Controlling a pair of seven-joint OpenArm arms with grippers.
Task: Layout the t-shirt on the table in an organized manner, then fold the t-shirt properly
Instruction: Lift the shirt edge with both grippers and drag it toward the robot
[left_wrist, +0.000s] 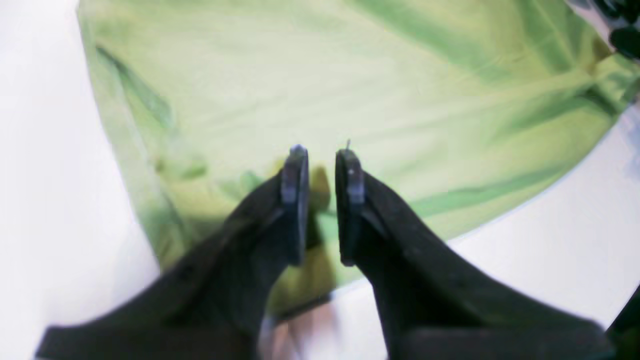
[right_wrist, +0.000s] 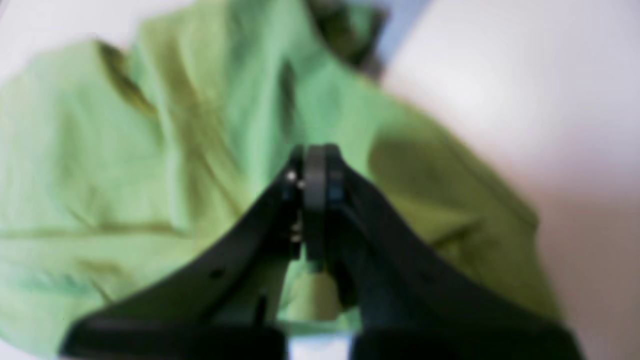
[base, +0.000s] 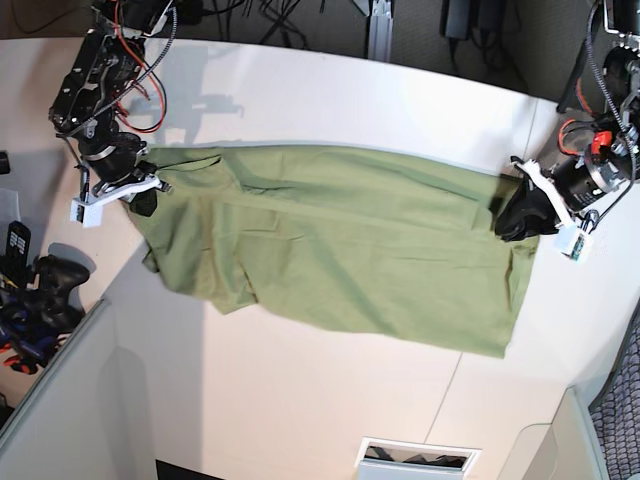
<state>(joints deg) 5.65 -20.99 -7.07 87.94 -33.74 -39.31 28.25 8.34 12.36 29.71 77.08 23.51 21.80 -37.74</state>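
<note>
A: Entry, base view. The t-shirt (base: 340, 245) lies spread across the middle of the table (base: 300, 400), long axis running side to side, mostly flat with shallow creases. One sleeve bunches at the end by the right arm; the far end runs as a fairly straight edge by the left arm.

B: Right gripper (right_wrist: 312, 200)?

A: Clenched. In the right wrist view the two fingers sit pressed together with no gap. Green cloth fills the view beneath and behind them, heavily blurred. Whether any fabric is pinched between the pads, I cannot tell. In the base view this gripper (base: 148, 195) is at the shirt's sleeve end.

B: Left gripper (left_wrist: 322, 200)?

A: Fingers stand narrowly apart, a slim gap showing between the pads. The shirt's pale green cloth lies under the tips, near its edge where the white table begins. Cloth shows through the gap, but the frame is soft and I cannot tell whether the pads bear on it. In the base view the gripper (base: 515, 215) sits at the shirt's other end.

B: Anything else?

A: A dark game controller (base: 45, 285) rests off the table's edge, near the right arm.
</note>
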